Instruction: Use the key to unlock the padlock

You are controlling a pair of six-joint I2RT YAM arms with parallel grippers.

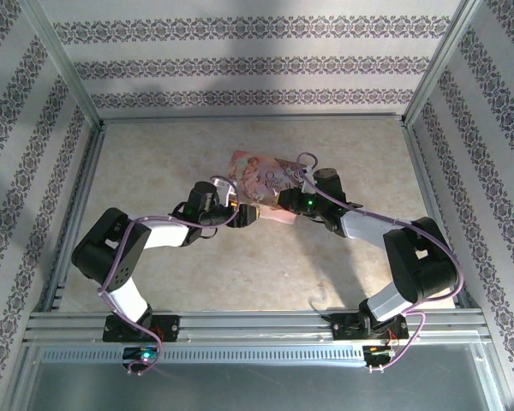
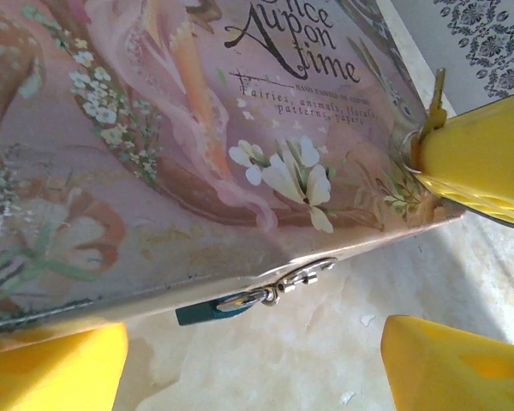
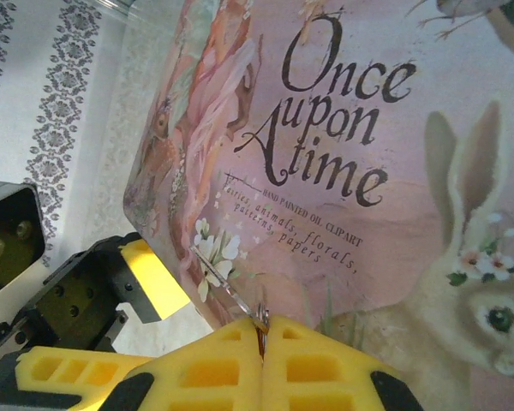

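The padlock (image 2: pixel 207 310) has a small blue body and a silvery shackle, and it hangs from the hasp on the front edge of the pink tin (image 2: pixel 197 128). My left gripper (image 2: pixel 253 364) is open, with its yellow fingers (image 2: pixel 56 368) on either side just below the padlock and not touching it. My right gripper (image 3: pixel 264 330) is shut on the key (image 3: pixel 227 285), a thin metal sliver pointing up-left over the tin's lid (image 3: pixel 368 171). In the top view both grippers, left (image 1: pixel 247 216) and right (image 1: pixel 284 202), meet at the tin's near edge.
The pink tin (image 1: pixel 259 175) lies in the middle of the beige table (image 1: pixel 240 265). Patterned walls and metal rails enclose the table. The right gripper's yellow fingers (image 2: pixel 484 158) stand close to the tin's corner, near the left gripper.
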